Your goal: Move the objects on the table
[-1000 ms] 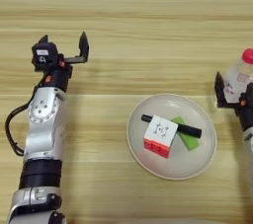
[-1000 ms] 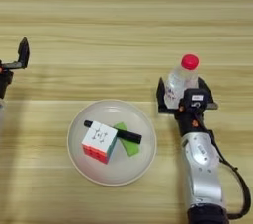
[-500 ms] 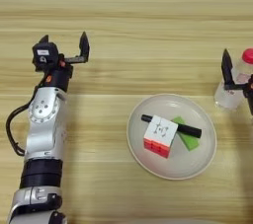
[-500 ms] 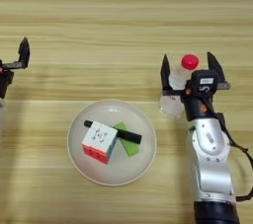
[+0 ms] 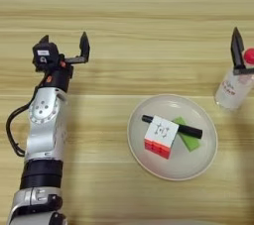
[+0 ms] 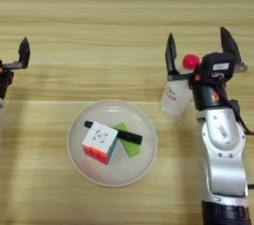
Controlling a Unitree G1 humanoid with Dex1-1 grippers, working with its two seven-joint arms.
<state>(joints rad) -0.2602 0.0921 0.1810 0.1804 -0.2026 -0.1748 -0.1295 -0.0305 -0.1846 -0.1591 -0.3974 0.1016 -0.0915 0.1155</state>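
Left eye view: I see my left gripper (image 5: 64, 43) at the left side of the table (image 5: 139, 16), fingers spread apart and holding nothing, the arm running down to the lower left edge. A white plate (image 5: 198, 165) sits right of centre. On it the puzzle cube (image 5: 161, 136) rests white face up, red side toward me. The black marker pen (image 5: 186, 129) lies across the plate behind the cube, one end showing on each side of the cube. The flat green block (image 5: 187, 140) lies under the pen, just beside the cube. At the right edge stands the clear bottle (image 5: 233, 88), with one black finger (image 5: 237, 48) of my right gripper next to its red cap (image 5: 249, 56).

Right eye view: my right gripper (image 6: 197, 49) is fully visible, fingers wide apart. The bottle (image 6: 175, 96) stands on the table, upright, its red cap (image 6: 190, 62) between the two fingers; I cannot tell whether either finger touches it. The plate (image 6: 79, 157) is to its lower left.
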